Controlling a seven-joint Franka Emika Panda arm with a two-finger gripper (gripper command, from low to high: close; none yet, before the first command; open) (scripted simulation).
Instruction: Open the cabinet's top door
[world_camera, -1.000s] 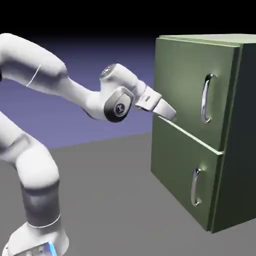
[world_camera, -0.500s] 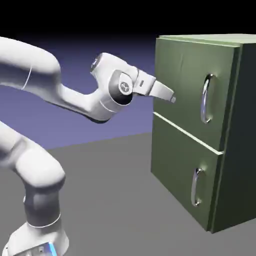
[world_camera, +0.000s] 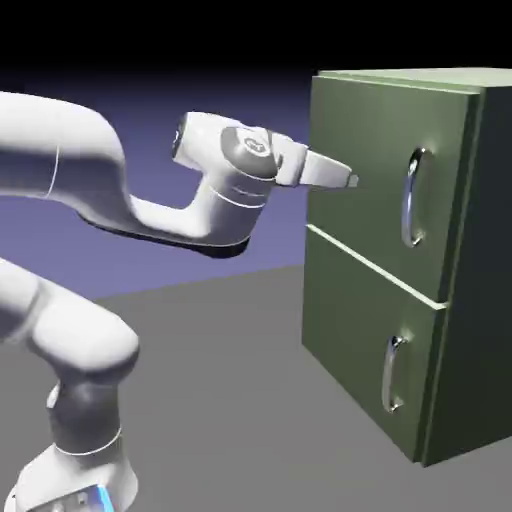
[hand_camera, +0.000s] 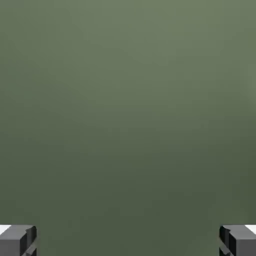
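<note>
Right now the gripper (world_camera: 350, 181) is wide open, holding nothing, in front of the top door (world_camera: 375, 150), left of its handle (world_camera: 411, 198).

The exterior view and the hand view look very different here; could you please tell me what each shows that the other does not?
Only the exterior view shows the whole cabinet, its top door closed with the vertical silver handle, the lower door with its own handle, the white arm and the grey floor. The pincer points at the top door's panel, to the left of the handle.

Only the hand view shows the two grey fingertips set wide apart with nothing between them.

Both show the olive-green door surface, which fills the hand view.
</note>
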